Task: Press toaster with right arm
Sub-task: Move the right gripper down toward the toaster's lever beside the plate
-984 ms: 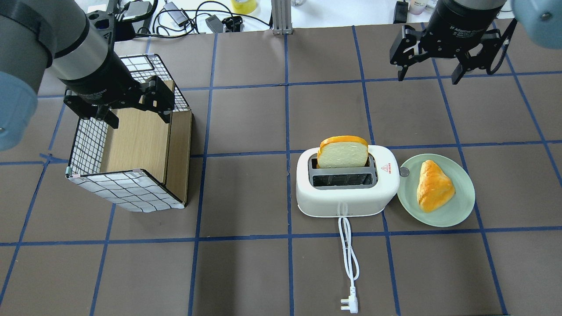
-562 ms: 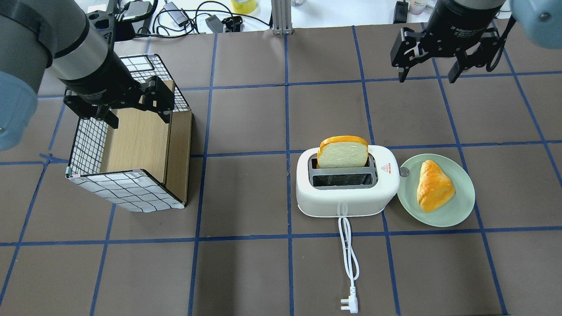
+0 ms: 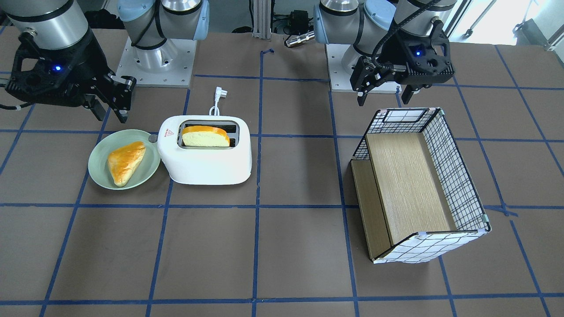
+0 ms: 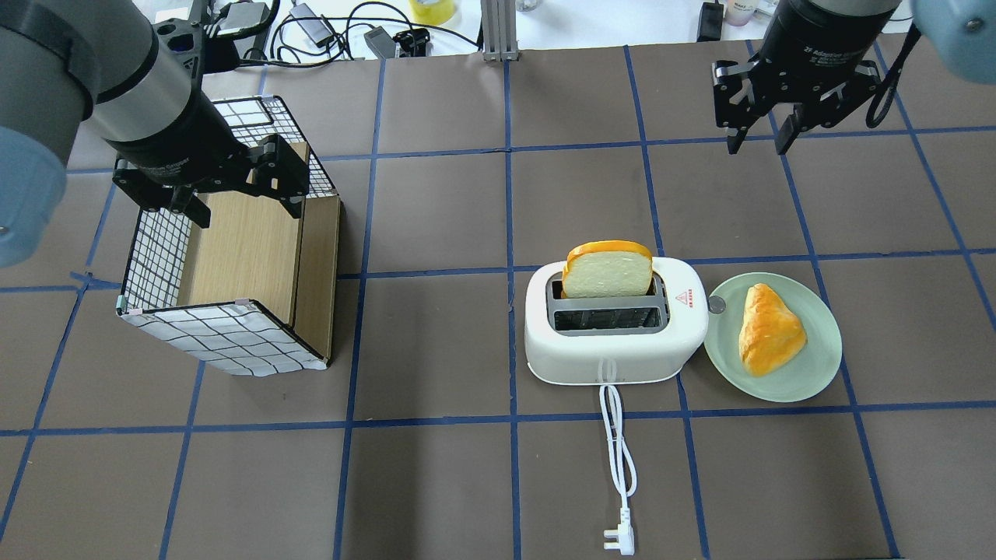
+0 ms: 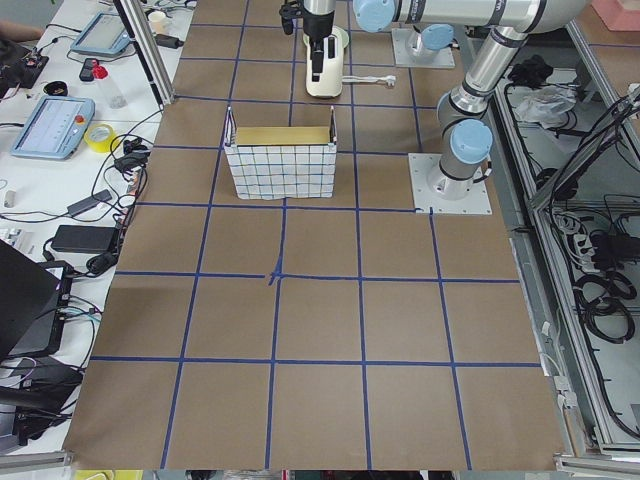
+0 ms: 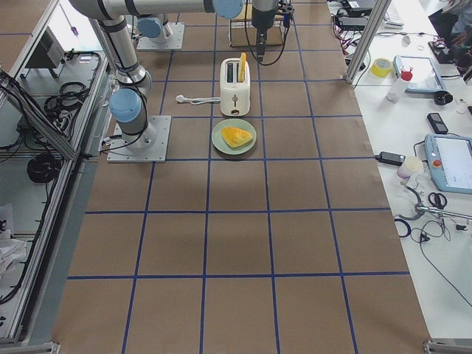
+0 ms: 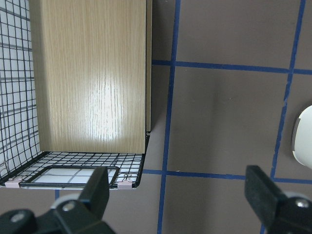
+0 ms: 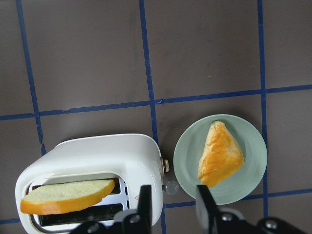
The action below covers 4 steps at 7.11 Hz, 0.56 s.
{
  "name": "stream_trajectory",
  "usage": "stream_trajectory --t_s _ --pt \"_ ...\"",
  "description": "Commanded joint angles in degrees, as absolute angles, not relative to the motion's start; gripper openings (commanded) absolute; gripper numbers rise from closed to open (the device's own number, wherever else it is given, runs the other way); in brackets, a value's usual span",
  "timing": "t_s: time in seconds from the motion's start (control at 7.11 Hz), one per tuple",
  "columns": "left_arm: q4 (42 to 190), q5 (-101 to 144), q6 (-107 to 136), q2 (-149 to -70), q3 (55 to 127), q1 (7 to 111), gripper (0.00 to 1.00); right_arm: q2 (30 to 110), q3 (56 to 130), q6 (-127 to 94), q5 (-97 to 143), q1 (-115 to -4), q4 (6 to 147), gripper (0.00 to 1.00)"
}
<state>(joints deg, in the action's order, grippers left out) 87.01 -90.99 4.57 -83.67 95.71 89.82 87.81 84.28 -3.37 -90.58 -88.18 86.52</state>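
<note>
The white toaster [image 4: 615, 350] stands mid-table with a bread slice [image 4: 607, 272] upright in its far slot. A small grey knob [image 4: 715, 306] sits on its right end. It also shows in the front view [image 3: 207, 165] and the right wrist view [image 8: 97, 156]. My right gripper [image 4: 756, 146] hangs high over the table, beyond and to the right of the toaster, touching nothing. Its jaws stand narrowed with a gap between them, as the right wrist view [image 8: 175, 195] shows. My left gripper [image 4: 245, 210] is wide open and empty above the basket [image 4: 233, 342].
A pale green plate [image 4: 809, 373] with a golden pastry [image 4: 766, 330] lies right beside the toaster's knob end. The white cord [image 4: 618, 451] runs toward the near edge and ends in a plug [image 4: 620, 539]. The wire-and-wood basket stands at the left.
My right gripper's jaws have drawn much closer together. The left arm, the toaster and the plate have not moved.
</note>
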Motion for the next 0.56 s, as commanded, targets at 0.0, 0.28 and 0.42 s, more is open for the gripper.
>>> stream_trajectory --t_s 0.0,0.28,0.42 --pt "87.0 -91.0 4.6 -83.7 95.7 89.8 1.00 87.3 84.3 -3.3 -83.6 -87.2 83.2 0.00" --pt "87.0 -91.1 4.6 -83.7 95.7 89.8 1.00 87.1 85.9 -0.6 -74.4 -80.5 80.4 0.00" --pt "87.0 -91.1 4.6 -83.7 95.7 89.8 1.00 87.0 88.0 5.3 -69.8 -77.0 76.9 0.00"
